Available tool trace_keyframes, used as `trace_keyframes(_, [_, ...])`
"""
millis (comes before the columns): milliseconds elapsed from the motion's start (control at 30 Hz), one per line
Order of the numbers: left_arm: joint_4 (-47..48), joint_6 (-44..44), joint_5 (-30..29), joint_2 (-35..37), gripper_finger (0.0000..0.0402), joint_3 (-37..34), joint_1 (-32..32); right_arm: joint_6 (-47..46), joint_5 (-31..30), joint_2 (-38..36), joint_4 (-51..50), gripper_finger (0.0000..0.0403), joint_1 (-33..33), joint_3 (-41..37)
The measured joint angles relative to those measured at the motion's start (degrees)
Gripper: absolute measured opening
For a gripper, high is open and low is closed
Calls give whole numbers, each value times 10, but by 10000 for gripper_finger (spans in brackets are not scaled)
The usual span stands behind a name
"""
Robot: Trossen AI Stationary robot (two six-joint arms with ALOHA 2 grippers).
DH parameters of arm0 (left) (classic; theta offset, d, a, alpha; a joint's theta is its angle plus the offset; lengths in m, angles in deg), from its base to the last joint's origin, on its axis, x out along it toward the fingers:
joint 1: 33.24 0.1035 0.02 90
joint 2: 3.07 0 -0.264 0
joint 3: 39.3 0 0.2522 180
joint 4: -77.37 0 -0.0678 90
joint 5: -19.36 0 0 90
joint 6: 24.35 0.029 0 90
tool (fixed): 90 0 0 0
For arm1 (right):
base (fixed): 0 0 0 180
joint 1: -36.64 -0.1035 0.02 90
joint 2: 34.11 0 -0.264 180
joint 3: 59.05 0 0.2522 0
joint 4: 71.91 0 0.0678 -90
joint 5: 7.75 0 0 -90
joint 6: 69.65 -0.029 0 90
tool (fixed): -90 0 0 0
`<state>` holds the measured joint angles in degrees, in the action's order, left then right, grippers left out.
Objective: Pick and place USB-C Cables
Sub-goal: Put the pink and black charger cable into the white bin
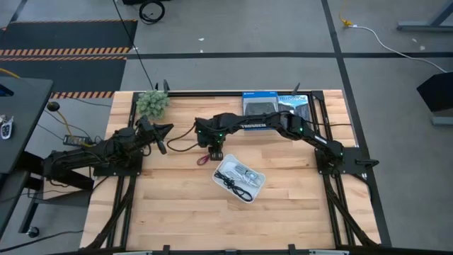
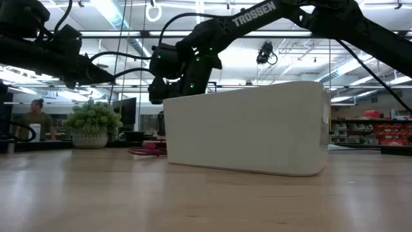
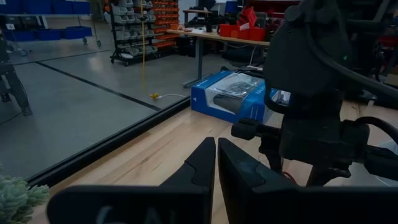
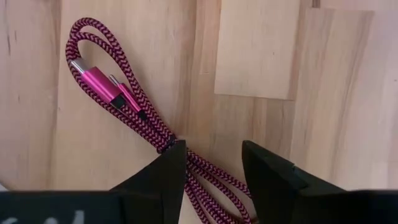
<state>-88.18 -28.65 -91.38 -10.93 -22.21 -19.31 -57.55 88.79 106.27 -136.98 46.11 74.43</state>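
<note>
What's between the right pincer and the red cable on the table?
Nothing visible. The right pincer hangs open directly over the red cable, its fingers either side of the strands, only bare wood around. The white tray sits just beside.

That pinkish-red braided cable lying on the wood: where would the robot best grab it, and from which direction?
Probably at the middle of the bundle, from straight above. The red cable lies flat on the table, folded into a long narrow loop, so its strands run side by side there and fit between the fingers. The right end effector hangs open astride that stretch. The metal plugs at the loop end look harder to pinch.
</note>
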Motion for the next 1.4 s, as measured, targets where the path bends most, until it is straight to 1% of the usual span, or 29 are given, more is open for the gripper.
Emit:
trace_keyframes(233, [0,0,0,0,25,0,0,-8,6,-8,-12,163,-2,8])
trace_keyframes(400, [0,0,0,0,25,0,0,51,11,-17,-9,162,-4,10])
trace_keyframes(500, [0,0,0,0,25,0,0,83,30,-17,0,162,-4,-4])
trace_keyframes(667, [0,0,0,0,25,0,0,97,42,-21,4,162,-4,-33])
trace_keyframes(900, [0,0,0,0,25,0,0,99,-10,-21,-27,158,-5,-38])
trace_keyframes(1067, [0,0,0,0,25,0,0,62,-3,-19,-51,146,-2,-22])
trace_keyframes(1267, [0,0,0,0,25,0,0,55,-48,-27,-51,144,0,-17])
trace_keyframes(1400, [0,0,0,0,25,0,0,26,-54,-28,-73,144,5,-17])
